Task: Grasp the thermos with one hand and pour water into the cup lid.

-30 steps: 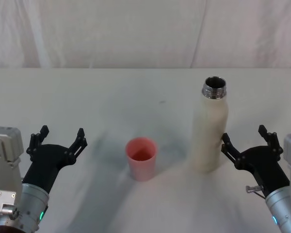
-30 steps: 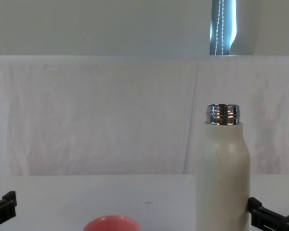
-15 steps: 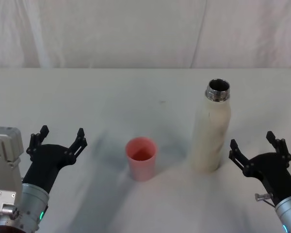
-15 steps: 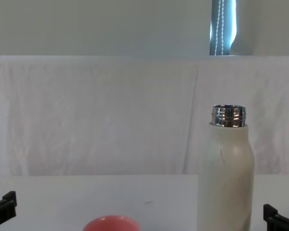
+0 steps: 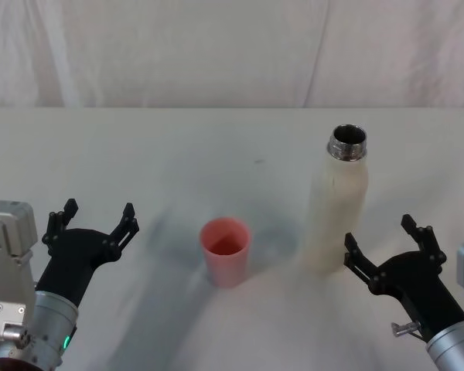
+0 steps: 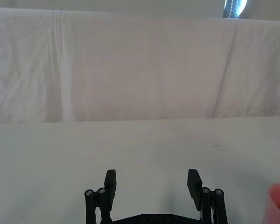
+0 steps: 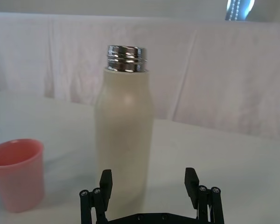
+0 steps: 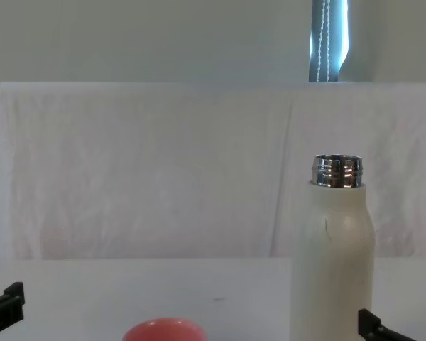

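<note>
At the near right, the right hand point(image 5: 385, 245) hovers with its fingers spread wide and empty, just in front of the thermos point(image 5: 337, 206). At the near left, the left hand point(image 5: 91, 219) is likewise spread and empty. The pink cup lid point(image 5: 225, 252) stands between them on the white tabletop point(image 5: 216, 147). The cream thermos stands upright, uncapped, right of the cup lid.

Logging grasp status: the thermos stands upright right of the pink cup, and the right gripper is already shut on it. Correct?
Not quite. The right gripper is open and short of the thermos, as the head view shows. The thermos does stand upright, right of the cup.
</note>
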